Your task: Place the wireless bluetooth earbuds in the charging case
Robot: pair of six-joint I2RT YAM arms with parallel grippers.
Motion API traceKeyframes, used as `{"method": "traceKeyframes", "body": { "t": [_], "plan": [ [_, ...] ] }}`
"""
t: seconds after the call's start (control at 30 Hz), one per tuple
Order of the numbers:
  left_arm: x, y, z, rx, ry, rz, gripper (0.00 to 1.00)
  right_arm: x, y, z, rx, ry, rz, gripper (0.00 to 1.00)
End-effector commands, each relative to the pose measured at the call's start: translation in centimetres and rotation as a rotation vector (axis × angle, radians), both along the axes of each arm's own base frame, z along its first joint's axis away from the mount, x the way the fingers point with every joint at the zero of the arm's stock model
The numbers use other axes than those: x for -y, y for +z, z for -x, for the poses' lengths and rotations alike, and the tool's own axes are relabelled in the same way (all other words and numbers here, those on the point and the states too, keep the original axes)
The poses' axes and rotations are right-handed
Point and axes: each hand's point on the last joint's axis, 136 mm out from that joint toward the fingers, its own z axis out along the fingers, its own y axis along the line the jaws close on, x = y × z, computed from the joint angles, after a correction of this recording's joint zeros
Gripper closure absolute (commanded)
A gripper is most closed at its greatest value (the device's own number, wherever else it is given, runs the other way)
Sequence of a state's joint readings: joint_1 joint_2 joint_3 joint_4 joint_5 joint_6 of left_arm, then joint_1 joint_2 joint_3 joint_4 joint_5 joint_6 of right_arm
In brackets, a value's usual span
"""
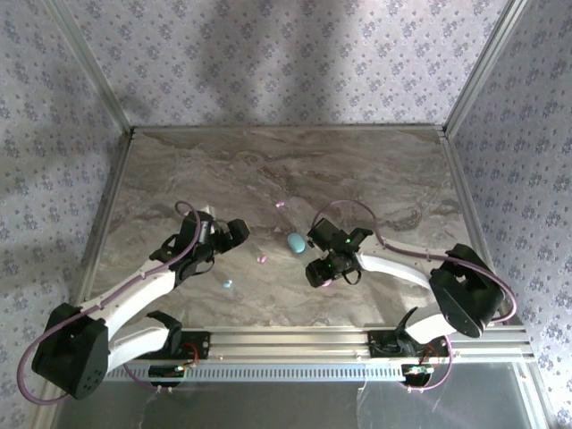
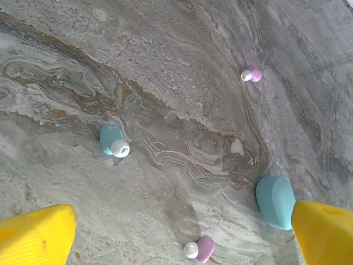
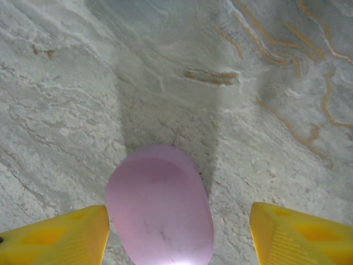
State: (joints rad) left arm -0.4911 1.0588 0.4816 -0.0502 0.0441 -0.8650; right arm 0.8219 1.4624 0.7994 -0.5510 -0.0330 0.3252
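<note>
Two pale pink earbuds (image 2: 252,73) (image 2: 200,249) and a light blue earbud (image 2: 112,141) lie loose on the marble table. From above, the pink earbuds (image 1: 279,204) (image 1: 263,259) and the blue earbud (image 1: 227,284) are spread between the arms. A blue oval charging case (image 1: 296,242) (image 2: 276,201) lies shut at mid-table. My left gripper (image 1: 238,234) (image 2: 182,221) hovers open, holding nothing. A pink oval charging case (image 3: 160,207), also shut, sits between the yellow fingers (image 3: 60,237) of my right gripper (image 1: 323,272) (image 3: 176,226). That gripper is open, with a clear gap on the case's right side.
The marble table (image 1: 375,179) is walled by patterned panels (image 1: 268,54) at the back and both sides. An aluminium rail (image 1: 295,344) runs along the near edge. Bare marble stretches behind the arms toward the back wall.
</note>
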Motion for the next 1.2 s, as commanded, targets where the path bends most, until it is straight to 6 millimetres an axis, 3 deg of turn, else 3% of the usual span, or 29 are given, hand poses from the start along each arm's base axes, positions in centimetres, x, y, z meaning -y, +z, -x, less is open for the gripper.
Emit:
{"method": "traceKeyframes", "body": {
  "t": [0.0,0.43,0.67,0.87,1.17],
  "plan": [
    [0.5,1.8,-0.6,0.047,-0.015,0.006,0.0,0.0,0.1,-0.3,0.006,0.001,0.045,0.32],
    [0.3,2.0,-0.3,0.058,-0.017,-0.004,0.0,-0.1,0.1,-0.8,0.017,-0.012,0.063,0.48],
    [0.5,2.0,-0.1,0.058,-0.026,-0.001,0.0,0.6,0.1,-0.2,0.001,-0.021,0.088,0.5],
    [0.4,1.9,0.1,0.058,-0.025,-0.002,0.0,0.9,0.1,0.0,-0.005,-0.023,0.096,0.46],
    [0.8,2.1,0.3,0.069,-0.039,0.008,0.0,1.1,0.2,0.3,-0.009,-0.032,0.094,0.58]
  ]
}}
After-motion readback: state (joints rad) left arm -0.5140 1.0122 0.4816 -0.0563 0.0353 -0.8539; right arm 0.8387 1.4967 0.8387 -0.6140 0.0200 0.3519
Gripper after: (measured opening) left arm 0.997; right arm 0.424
